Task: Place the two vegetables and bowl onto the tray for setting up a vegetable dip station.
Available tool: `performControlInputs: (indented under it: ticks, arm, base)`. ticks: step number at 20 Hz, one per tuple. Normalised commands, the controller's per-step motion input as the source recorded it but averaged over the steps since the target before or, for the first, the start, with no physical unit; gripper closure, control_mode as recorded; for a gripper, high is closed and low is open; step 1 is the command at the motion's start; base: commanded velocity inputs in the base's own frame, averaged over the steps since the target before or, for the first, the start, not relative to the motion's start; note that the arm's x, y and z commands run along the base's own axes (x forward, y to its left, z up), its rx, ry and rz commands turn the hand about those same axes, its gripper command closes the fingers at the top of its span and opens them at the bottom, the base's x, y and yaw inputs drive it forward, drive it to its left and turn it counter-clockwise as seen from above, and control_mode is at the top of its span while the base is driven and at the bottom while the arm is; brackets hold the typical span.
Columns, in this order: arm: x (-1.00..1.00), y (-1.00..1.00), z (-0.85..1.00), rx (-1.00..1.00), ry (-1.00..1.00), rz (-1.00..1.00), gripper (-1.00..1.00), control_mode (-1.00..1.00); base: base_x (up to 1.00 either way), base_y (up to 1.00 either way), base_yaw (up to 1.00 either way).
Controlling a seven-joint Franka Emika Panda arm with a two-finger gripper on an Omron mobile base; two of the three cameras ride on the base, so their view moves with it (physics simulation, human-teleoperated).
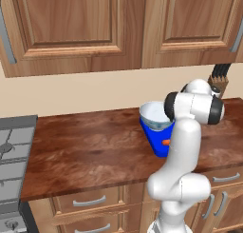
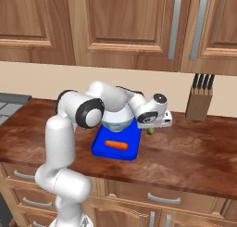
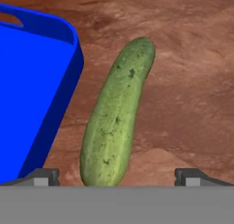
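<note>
Risk: cucumber [image 3: 116,122] lies on counter [image 3: 192,90] just beside tray [image 3: 32,95] wall, at its 3 o'clock in hand view; a finger could catch that wall, or the rounded skin roll out of a pinch. Gripper [image 3: 116,175] wide, empty. Long axis runs 6 to 12, tip leaning toward 1. Carrot [image 2: 116,145] and bowl [image 2: 116,122] sit on tray.

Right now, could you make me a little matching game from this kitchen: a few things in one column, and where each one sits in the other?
Things:
1. carrot
2. cucumber
3. bowl
4. knife block

Places:
A. on the wooden counter beside the tray, under the open hand
B. lying on the blue tray, in front of the bowl
C. against the wall at the counter's right end
D. standing on the tray's far part

Pairs: 1-B, 2-A, 3-D, 4-C
</note>
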Motion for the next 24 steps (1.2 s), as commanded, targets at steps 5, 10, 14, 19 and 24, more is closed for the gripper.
performControlInputs:
  ticks: [5, 10, 14, 19, 24]
  arm:
    - [0.14, -0.02, -0.19, 0.00, 0.06, 0.00, -1.00, -1.00]
    - [0.24, -0.08, -0.09, 0.00, 0.05, 0.00, -1.00, -1.00]
    - [0.27, -0.11, -0.08, 0.00, 0.06, 0.00, -1.00, -1.00]
    - [0.14, -0.09, -0.11, 0.00, 0.05, 0.00, -1.00, -1.00]
    - [0.01, -0.07, -0.15, 0.00, 0.08, 0.00, 1.00, -1.00]
  base:
    - [0.00, 0.00, 0.00]
    - [0.00, 0.00, 0.00]
    - [0.00, 0.00, 0.00]
    - [0.00, 0.00, 0.00]
    - [0.00, 0.00, 0.00]
